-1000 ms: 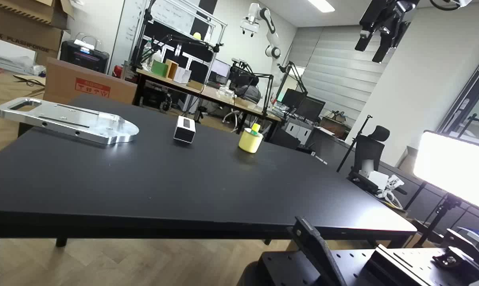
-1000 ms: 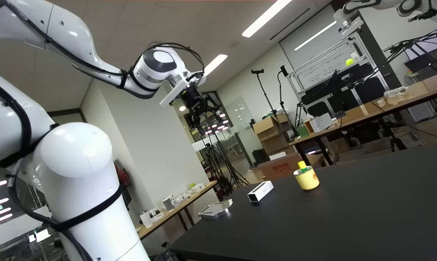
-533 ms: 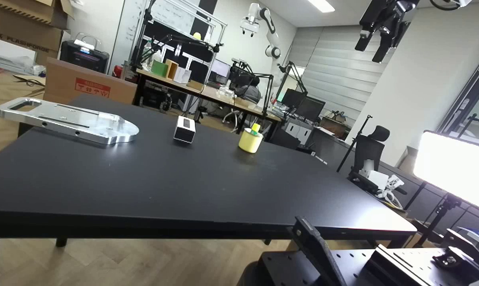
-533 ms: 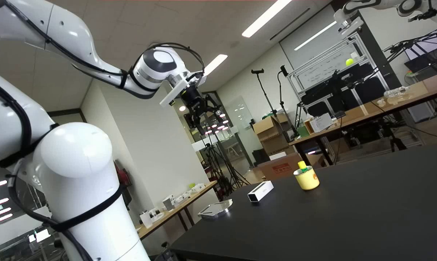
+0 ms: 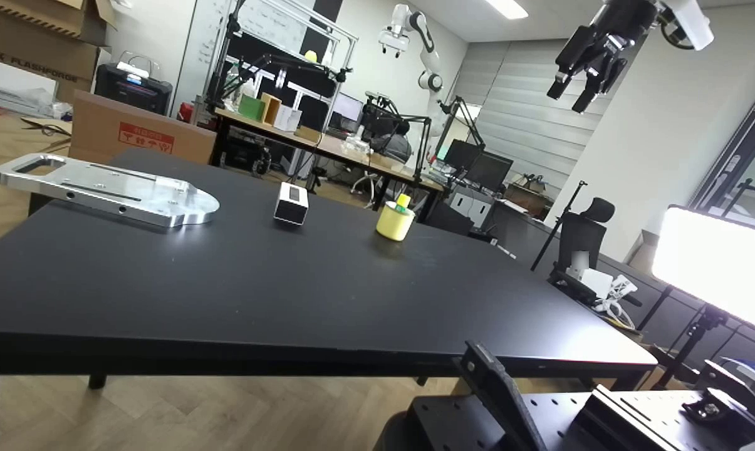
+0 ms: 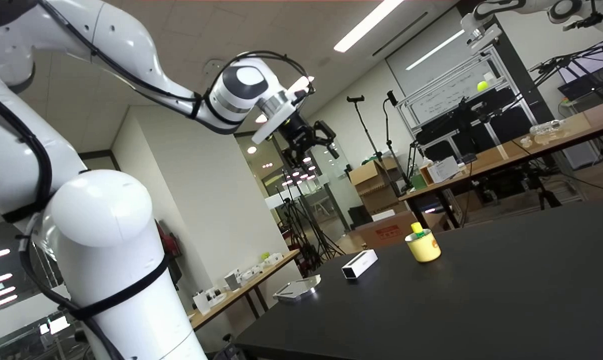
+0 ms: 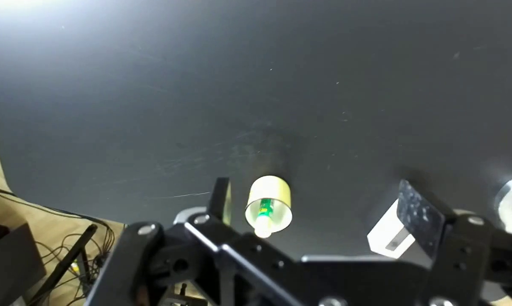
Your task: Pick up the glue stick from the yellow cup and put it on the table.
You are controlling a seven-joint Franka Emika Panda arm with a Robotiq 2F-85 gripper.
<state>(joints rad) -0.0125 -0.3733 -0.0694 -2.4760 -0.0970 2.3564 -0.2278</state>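
The glue stick, with a yellow cap and green body, stands in the yellow cup. It shows in both exterior views [image 5: 403,201] [image 6: 417,228] and in the wrist view [image 7: 264,217]. Its lower part is hidden inside the cup. The yellow cup [image 5: 394,225] [image 6: 424,249] [image 7: 269,187] stands upright on the black table [image 5: 277,294] [image 6: 456,310] [image 7: 323,106]. My gripper [image 5: 567,100] [image 6: 315,160] [image 7: 313,185] is open and empty, high above the table and well apart from the cup. In the wrist view the cup appears between the fingers, nearer the left finger.
A white box with a dark end [image 5: 291,204] [image 6: 360,264] [image 7: 389,233] lies on the table near the cup. A shiny metal plate [image 5: 111,190] [image 6: 297,288] lies further along the table. A bright light panel [image 5: 718,269] stands beyond the table.
Between half a second ago and now, the arm has moved: the gripper shifts left and slightly down in an exterior view, and right in another. The cup, glue stick and box have not moved.
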